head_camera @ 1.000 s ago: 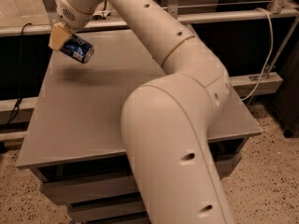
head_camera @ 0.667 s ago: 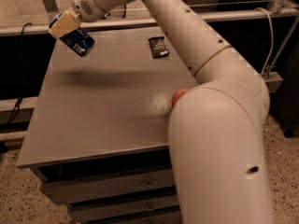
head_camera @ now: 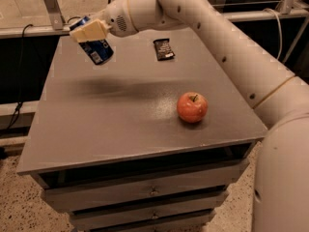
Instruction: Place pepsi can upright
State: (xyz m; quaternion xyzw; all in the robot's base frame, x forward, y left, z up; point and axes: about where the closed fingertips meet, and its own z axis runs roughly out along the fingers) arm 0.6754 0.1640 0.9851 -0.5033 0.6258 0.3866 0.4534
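The pepsi can (head_camera: pixel 98 50) is dark blue with white lettering. It hangs tilted in the air above the far left part of the grey table (head_camera: pixel 120 115). My gripper (head_camera: pixel 87 32) is shut on the can's upper part, with its cream-coloured fingers (head_camera: pixel 90 32) across it. The can does not touch the table. Its shadow falls on the table below and to the right.
A red apple (head_camera: pixel 192 107) stands on the table's right front part. A flat black snack wrapper (head_camera: pixel 163 49) lies at the far middle. My white arm (head_camera: pixel 227 47) reaches in from the right. Drawers (head_camera: pixel 145 192) sit under the tabletop. A rail (head_camera: pixel 29 30) runs behind.
The arm has swung aside, so the apple and wrapper now show. The gripper still holds the can, which has shifted slightly right and stays tilted above the table.
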